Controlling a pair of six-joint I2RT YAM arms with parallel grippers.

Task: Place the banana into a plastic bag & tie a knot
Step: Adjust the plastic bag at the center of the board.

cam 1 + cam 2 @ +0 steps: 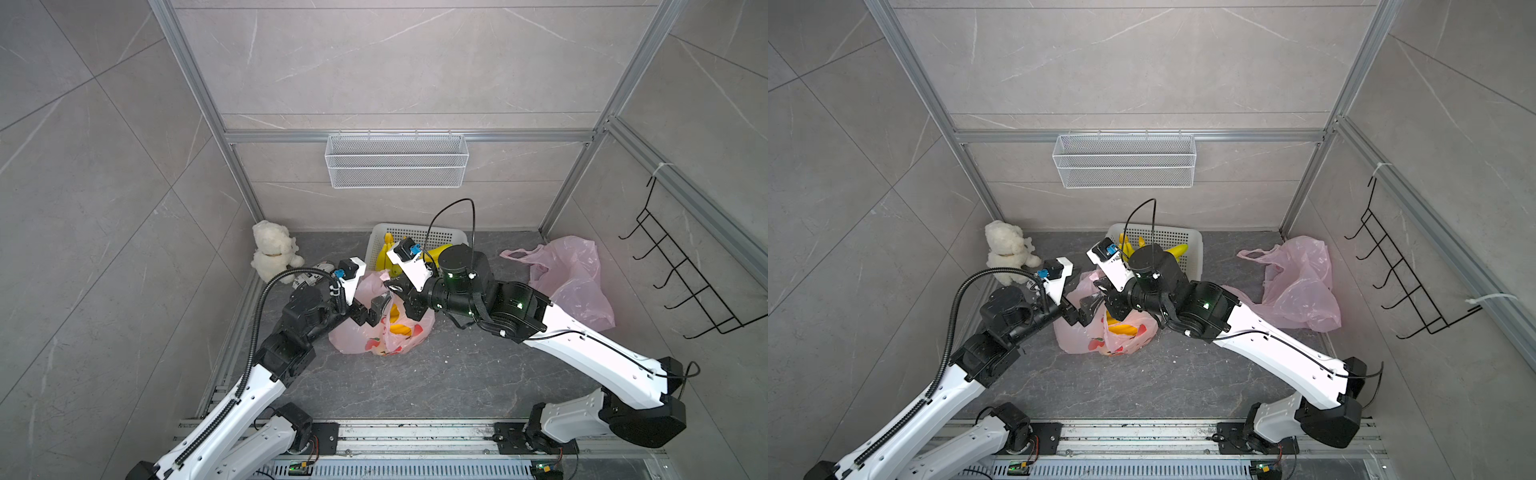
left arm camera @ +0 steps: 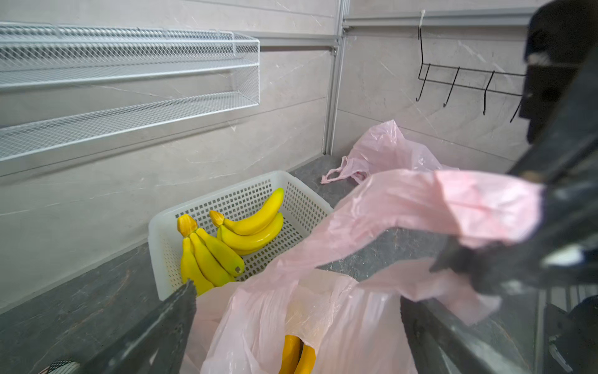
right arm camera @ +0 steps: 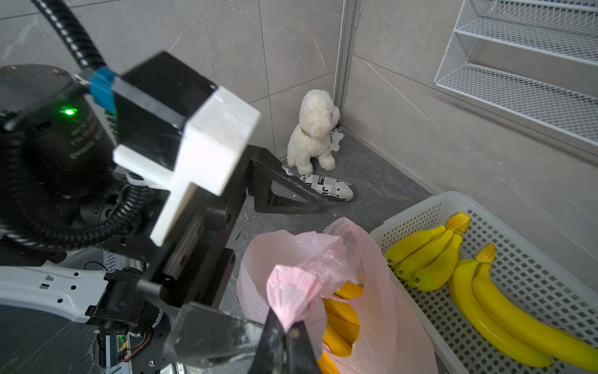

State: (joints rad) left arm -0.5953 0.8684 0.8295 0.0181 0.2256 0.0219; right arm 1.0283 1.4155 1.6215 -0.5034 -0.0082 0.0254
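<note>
left end effector (image 2: 296,293) released: in the left wrist view the jaws are seen wide apart, with the open mouth of the pink bag (image 2: 339,323) between them and nothing gripped

right end effector (image 3: 284,328) clenched on a bunched handle (image 3: 291,288) of that bag. The pinch is shown in both wrist views; in both top views it is hidden under the wrist. In the left wrist view the handle is seen drawn out as a flat strip from the bag mouth

banana (image 1: 399,328) is inside the bag, which is set on the bench (image 1: 415,382) near mid-bench, just in front of the basket (image 1: 440,235). In the top views the yellow is seen through the thin film, and a red fruit print is shown low on the bag; neither wrist view shows the print

materials:
- bag: thin, crinkled, translucent pink film
- basket: white perforated plastic, rectangular, with two smooth glossy bunches (image 2: 207,255) lying in it
- bench: dark grey, stone-look
- second pink bag (image 1: 573,282): crumpled on the bench, well apart from the first
- plush dog (image 3: 317,129): fluffy, cream, sat upright in the corner, with a newsprint-patterned pouch (image 3: 330,187) just beside it
- wire shelf (image 1: 397,160): white mesh
- hook rack (image 1: 685,282): black wire
</note>
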